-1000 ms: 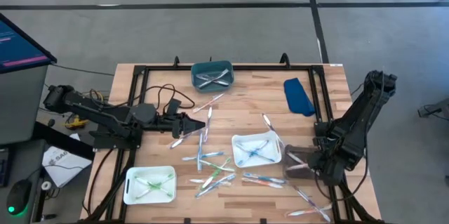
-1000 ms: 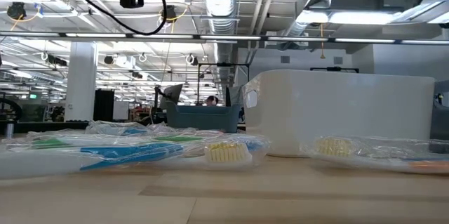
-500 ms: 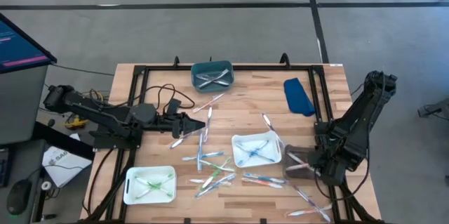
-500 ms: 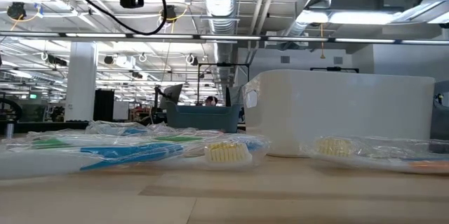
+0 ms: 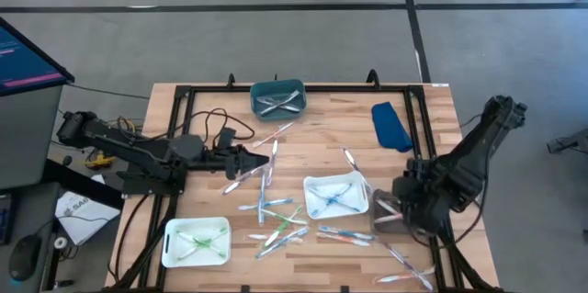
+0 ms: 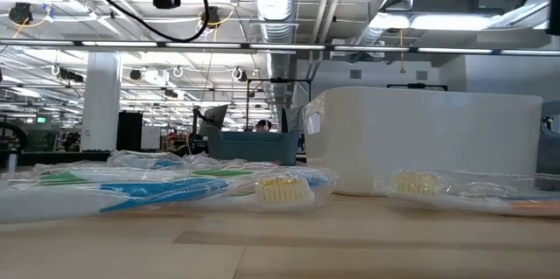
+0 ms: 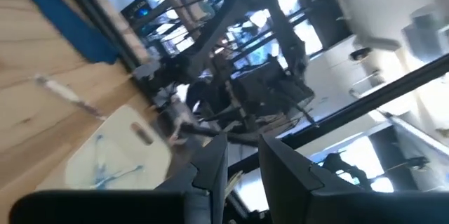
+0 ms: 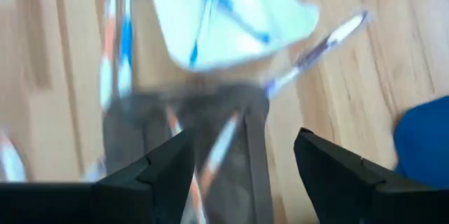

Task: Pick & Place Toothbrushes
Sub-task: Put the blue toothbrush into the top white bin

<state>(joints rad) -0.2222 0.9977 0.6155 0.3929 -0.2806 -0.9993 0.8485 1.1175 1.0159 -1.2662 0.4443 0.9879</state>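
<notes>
Nearest the table's front edge, the white rectangular plastic tray (image 5: 196,242) holds green-handled toothbrushes. Loose thin plastic toothbrushes (image 5: 276,224) in white, green, blue and pink lie scattered across the pale wooden table (image 5: 322,137), between that tray and the white square tray (image 5: 336,196) holding blue ones. At the right, the right gripper (image 5: 402,212) hangs over a dark translucent tray (image 5: 388,212) with pinkish brushes in it; its jaws stand wide apart, gripping nothing. Midway on the left, the left gripper (image 5: 264,159) hovers near a cluster of brushes, fingers (image 7: 212,164) narrowly parted, nothing visibly between them. Farther back sit a blue folded cloth (image 5: 390,126) and a teal rectangular tray (image 5: 278,97) of white brushes.
</notes>
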